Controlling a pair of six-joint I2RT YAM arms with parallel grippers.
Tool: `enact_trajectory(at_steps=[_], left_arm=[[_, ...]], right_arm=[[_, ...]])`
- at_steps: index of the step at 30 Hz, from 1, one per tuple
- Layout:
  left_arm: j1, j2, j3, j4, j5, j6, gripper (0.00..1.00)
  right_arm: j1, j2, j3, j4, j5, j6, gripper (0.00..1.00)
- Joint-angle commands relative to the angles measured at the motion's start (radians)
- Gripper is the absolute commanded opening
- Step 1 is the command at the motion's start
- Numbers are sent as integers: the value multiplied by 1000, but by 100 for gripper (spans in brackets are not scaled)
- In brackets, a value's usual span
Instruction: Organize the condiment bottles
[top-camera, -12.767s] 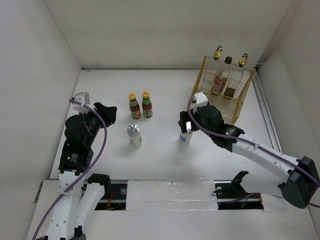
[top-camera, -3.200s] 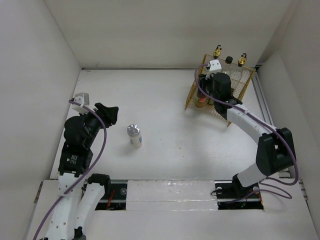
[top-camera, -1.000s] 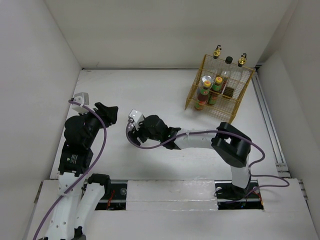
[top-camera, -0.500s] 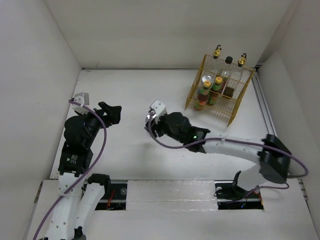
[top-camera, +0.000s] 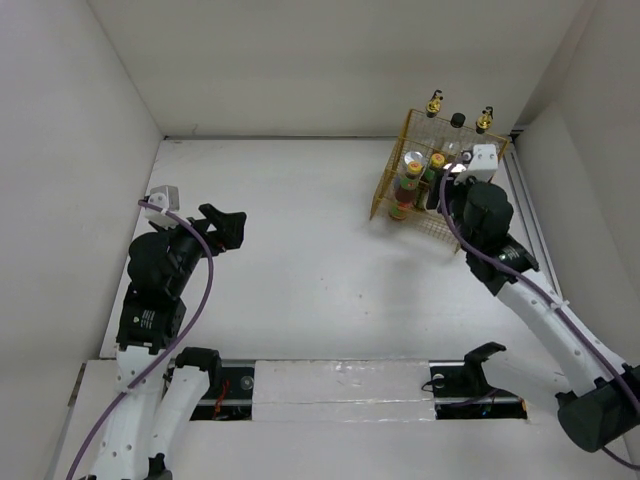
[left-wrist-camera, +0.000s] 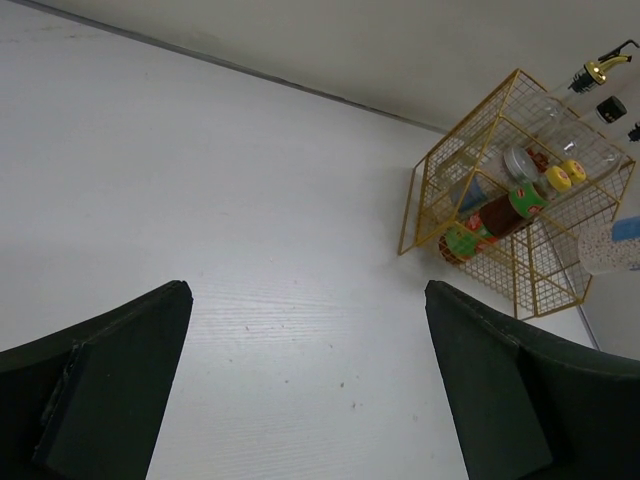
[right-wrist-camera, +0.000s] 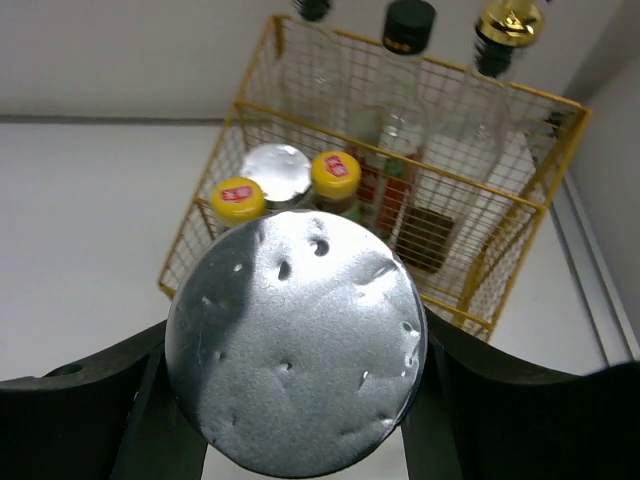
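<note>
shaker (right-wrist-camera: 296, 355): shiny metal lid | basket (right-wrist-camera: 500, 260): wire | table (top-camera: 320, 230): matt, prob. laminate

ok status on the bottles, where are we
left tool open, empty. right tool shut on silver-lidded shaker, by wire basket. other bottles in basket. nothing in the way.
</note>
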Motion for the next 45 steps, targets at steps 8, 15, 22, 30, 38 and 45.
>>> enact_trajectory(at_steps=[8,15,22,30,38,45], left_arm=[[6,-4,-7,39,28,12,100],[6,17,2,39,40,12,100],[6,16,2,39,40,12,100],[6,14,-7,50,40,12,100],[6,-14,-7,50,12,12,100],[6,-14,-7,59,12,3,100]], right_arm=[[-272,137,152,-4,-184,46,19],[-303,220,74,75,-229,75,17],[-283,293,-9,152,-243,107,23],[-252,359,-36,152,-185,116,55],[-222,217,8,64,-134,125,100],[-188,-16,53,-30,-114,98,100]])
